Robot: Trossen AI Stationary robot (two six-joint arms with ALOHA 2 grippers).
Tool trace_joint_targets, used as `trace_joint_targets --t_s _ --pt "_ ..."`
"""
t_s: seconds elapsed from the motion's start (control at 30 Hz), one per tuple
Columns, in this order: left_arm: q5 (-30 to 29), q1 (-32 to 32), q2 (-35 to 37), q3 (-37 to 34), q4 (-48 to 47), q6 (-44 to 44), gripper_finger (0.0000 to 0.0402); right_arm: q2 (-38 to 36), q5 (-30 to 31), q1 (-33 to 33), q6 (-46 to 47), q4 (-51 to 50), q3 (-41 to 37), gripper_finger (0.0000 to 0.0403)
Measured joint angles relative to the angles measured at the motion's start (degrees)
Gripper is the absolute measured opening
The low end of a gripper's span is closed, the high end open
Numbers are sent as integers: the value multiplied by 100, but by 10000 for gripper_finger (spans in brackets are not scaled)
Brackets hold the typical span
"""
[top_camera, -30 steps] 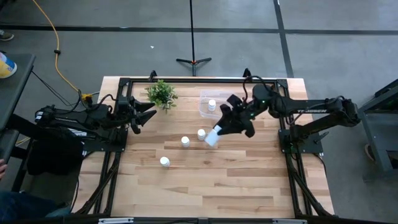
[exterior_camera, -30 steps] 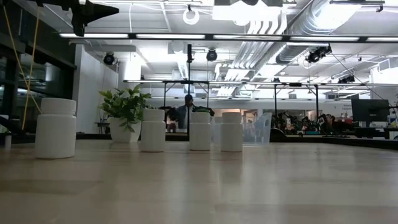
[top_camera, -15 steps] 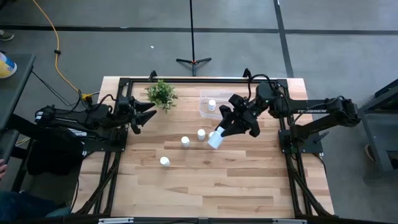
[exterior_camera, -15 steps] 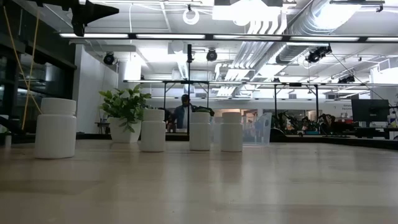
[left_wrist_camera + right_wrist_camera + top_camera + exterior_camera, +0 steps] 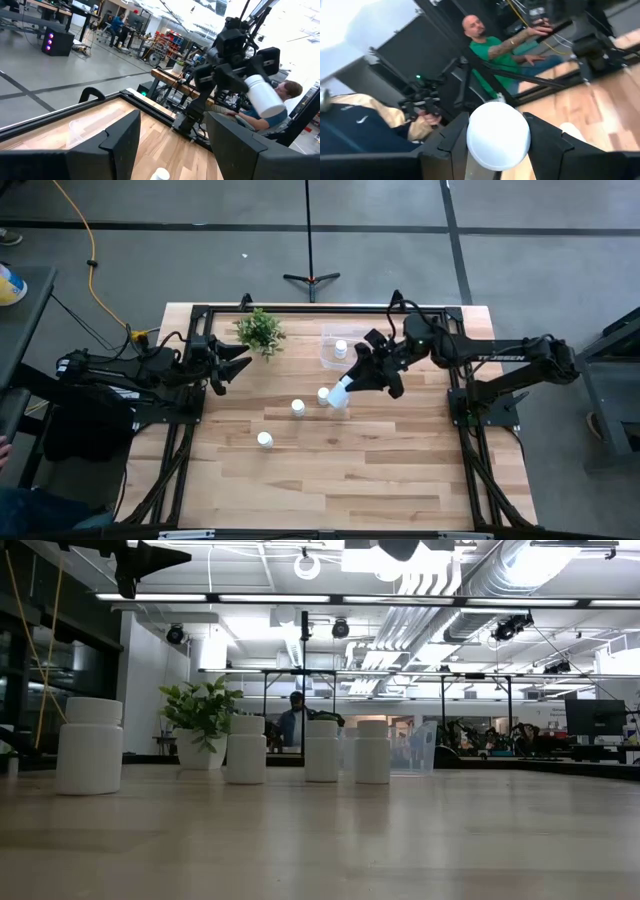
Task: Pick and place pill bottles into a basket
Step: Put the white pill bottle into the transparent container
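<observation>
Right gripper [image 5: 345, 392] is up off the light wooden table [image 5: 330, 470], its dark fingers pinching a small white cylindrical pill bottle [image 5: 340, 394] tilted in the air, just beside the near edge of the clear see-through plastic rectangular basket [image 5: 328, 352]. In the right wrist view the held bottle's round white cap [image 5: 498, 135] sits between the two fingers [image 5: 454, 142]. From the left wrist view the same bottle [image 5: 263, 95] hangs slanted under the far arm.

One white bottle [image 5: 341, 348] stands inside the basket. Four more stand upright on the table: one [image 5: 323, 395] under the held bottle, one just beside it, one [image 5: 297, 407] near it toward the left arm, one [image 5: 264, 440] farther toward the front edge. Low view shows four white bottles in a row, the nearest [image 5: 90, 745] at the far left.

Left gripper [image 5: 238, 361] waits at the table's left side near the small green potted plant [image 5: 259, 330], jaws spread, holding nothing.
</observation>
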State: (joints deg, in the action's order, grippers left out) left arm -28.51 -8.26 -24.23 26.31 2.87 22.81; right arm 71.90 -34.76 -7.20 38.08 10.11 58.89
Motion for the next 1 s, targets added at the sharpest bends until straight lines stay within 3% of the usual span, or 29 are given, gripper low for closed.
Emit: trace_joint_targets --t_s 0.7,1.0 --pt "0 -1 0 1 0 2 260 0 683 -66 -895 -3219 0 152" --pt "-2 0 0 0 2 2 260 2 1626 -66 -1376 -4575 0 152"
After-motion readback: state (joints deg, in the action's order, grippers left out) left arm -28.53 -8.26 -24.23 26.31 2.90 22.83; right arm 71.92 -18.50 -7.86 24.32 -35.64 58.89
